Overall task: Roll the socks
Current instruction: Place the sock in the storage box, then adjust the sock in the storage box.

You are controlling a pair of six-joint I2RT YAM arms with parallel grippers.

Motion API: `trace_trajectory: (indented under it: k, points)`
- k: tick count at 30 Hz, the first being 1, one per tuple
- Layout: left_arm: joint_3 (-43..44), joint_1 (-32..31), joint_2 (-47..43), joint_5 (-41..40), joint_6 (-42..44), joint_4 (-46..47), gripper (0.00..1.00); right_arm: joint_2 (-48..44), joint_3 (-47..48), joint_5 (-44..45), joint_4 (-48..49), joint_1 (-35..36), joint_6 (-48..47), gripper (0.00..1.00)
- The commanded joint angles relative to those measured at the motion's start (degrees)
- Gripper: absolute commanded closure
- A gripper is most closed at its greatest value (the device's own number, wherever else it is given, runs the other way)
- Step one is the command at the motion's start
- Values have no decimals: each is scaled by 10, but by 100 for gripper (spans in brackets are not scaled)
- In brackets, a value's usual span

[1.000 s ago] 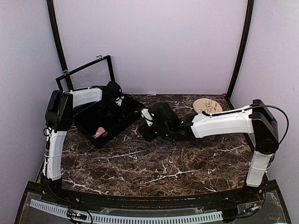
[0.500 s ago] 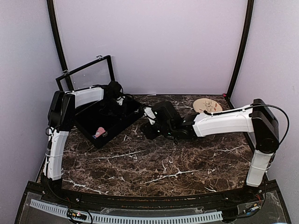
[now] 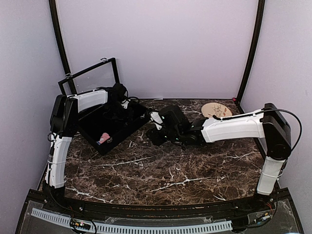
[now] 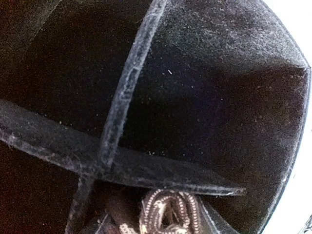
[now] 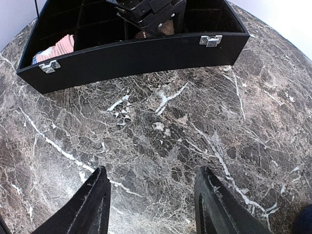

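Right claw [image 5: 151, 173] hangs spread over dark white-veined marble table [image 3: 170, 170] before lilac walls [image 3: 161, 48]; left claw [image 3: 119, 104] grip unclear.

There are two robot arms, the left arm [image 3: 73, 105] and the right arm [image 3: 234, 127]. One black box [image 5: 131, 56] has two shiny latches [image 5: 210, 40] (both on its front wall). There are two socks, one pink sock [image 5: 61, 46] and one brown spotted sock [image 4: 168, 214]. There is one round wooden plate [image 3: 217, 110] and one marble table [image 3: 170, 170].
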Motion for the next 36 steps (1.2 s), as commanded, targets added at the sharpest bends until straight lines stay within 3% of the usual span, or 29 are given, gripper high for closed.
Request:
trace_trajectory:
  k: [1,21,36]
  points:
    - [-31,3,11,-28,-7,-117,46,-12,4,-6,19,-4,-3,46]
    - [-30,3,-48,-25,-13,-109,38,-18,2,-7,15,-3,3,45]
    - [-16,2,-107,-52,-16,-67,37,-22,0,-7,15,-2,5,45]
